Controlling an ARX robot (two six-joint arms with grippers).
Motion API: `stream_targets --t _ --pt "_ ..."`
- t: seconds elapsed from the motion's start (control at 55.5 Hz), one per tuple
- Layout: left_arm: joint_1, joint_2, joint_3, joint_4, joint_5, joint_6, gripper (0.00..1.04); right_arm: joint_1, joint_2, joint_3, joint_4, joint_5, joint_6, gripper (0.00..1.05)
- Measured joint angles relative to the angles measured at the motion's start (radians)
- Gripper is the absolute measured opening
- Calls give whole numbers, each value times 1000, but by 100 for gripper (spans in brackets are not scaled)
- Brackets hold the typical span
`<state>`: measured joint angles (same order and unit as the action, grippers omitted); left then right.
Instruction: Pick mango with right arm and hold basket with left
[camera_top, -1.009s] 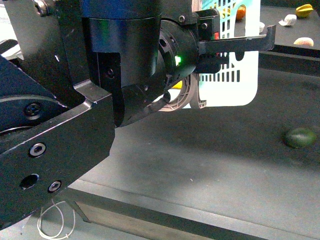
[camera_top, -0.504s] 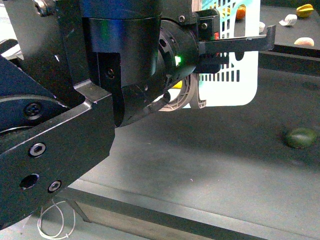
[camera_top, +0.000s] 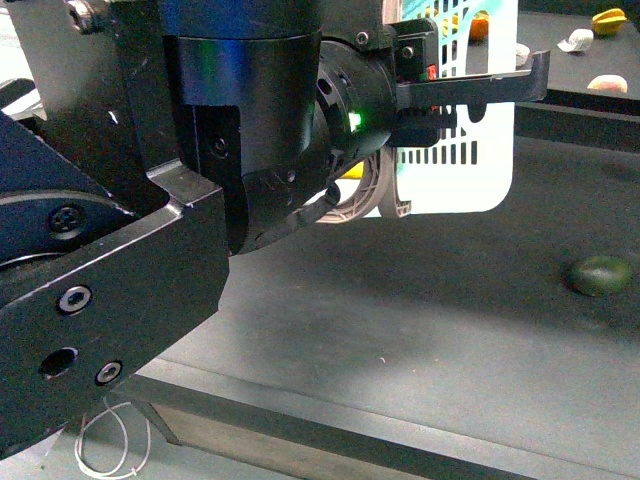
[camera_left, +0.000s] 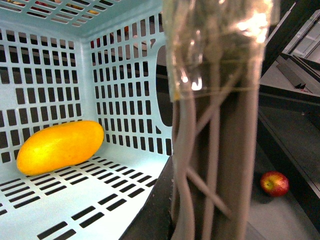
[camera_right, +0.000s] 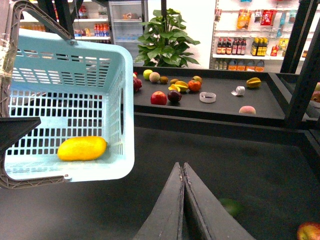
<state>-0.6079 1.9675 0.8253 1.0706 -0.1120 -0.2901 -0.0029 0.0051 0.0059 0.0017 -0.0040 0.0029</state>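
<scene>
The left arm fills the left half of the front view, and its left gripper (camera_top: 500, 92) reaches across the face of the basket (camera_top: 470, 180). The basket seems raised off the table (camera_top: 400, 330) and tipped. The left wrist view looks straight along the two grey-brown handles (camera_left: 215, 150), bunched together and wrapped in clear tape. From that I judge this gripper is clamped on them, though the jaws themselves are mostly hidden.

Inside the basket, the mango (camera_left: 60, 147) lies on its side against a slotted wall, and nothing is touching it.

Further right, the right gripper (camera_right: 183, 167) hangs over bare table with its fingers pressed together and nothing between them, well apart from the basket. A dark green fruit (camera_top: 603, 275) sits on the table near it, and a red apple (camera_left: 274, 183) lies off to one side. More fruit sits on the shelf (camera_right: 220, 107) behind.

Both parts of the task look done, with the mango placed in the basket and the basket held, so this is the closing hold. The next move asks little. The left arm needs a steady grip and a level wrist so the mango does not roll towards the open rim. The right arm only needs to stay clear of the basket
</scene>
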Motion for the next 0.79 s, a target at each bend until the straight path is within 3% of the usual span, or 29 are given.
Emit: stream_targets --t 0.054,0.648,0.792 --pt "0 0 0 0 0 0 5 0 0 0 0 0 -2 5" --pt "0 0 0 0 0 1 5 0 0 0 0 0 -2 98" --pt "0 0 0 0 0 1 5 0 0 0 0 0 -3 96"
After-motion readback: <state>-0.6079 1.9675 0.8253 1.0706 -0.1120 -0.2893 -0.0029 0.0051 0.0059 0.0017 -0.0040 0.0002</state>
